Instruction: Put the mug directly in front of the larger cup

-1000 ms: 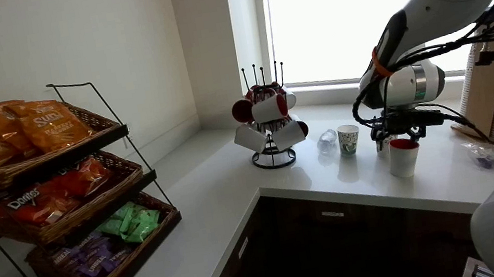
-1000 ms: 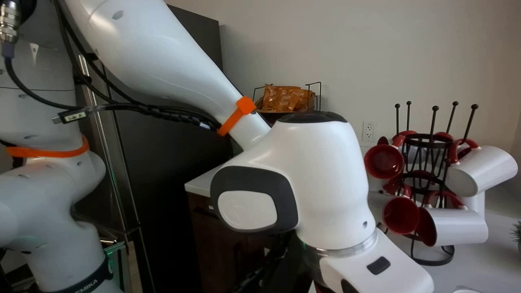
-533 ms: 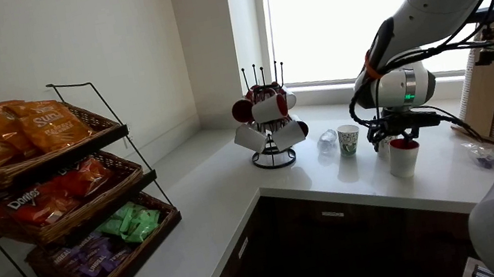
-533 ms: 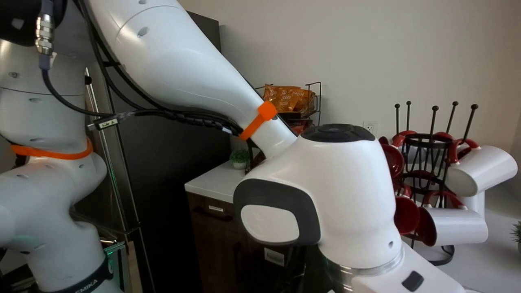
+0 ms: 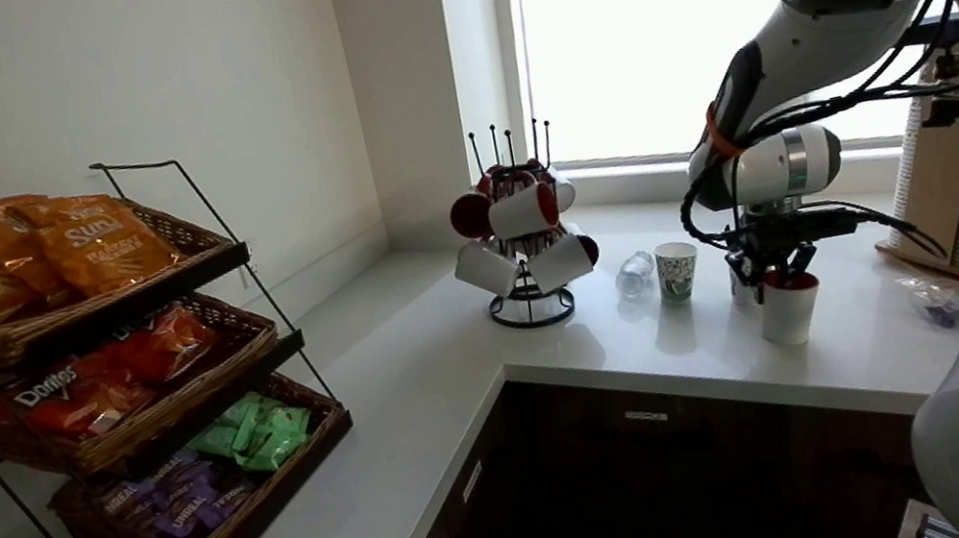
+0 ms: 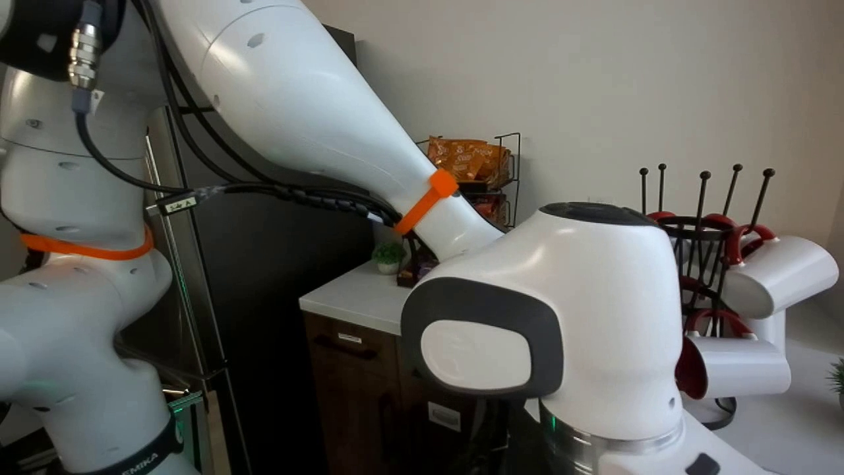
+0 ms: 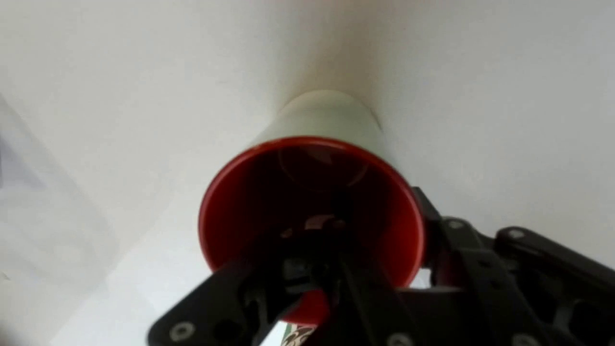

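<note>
In an exterior view, the mug (image 5: 788, 320), white outside and red inside, stands on the counter (image 5: 402, 389) at 4 o'clock from a patterned paper cup (image 5: 678, 273). A second paper cup (image 5: 741, 295), partly hidden by the gripper (image 5: 775, 286), stands near the mug at 10 o'clock. A mug rack (image 5: 534, 324) stands at 10 o'clock from the patterned paper cup.

In an exterior view, the robot arm (image 6: 593, 316) partly covers the mug rack on its 9 o'clock side.

In the wrist view, the gripper is partly open and closing: inner finger (image 7: 307, 254) within the mug's mouth, outer finger (image 7: 449, 240) beyond the rim at 3 o'clock. Contact with the mug wall cannot be determined.
</note>
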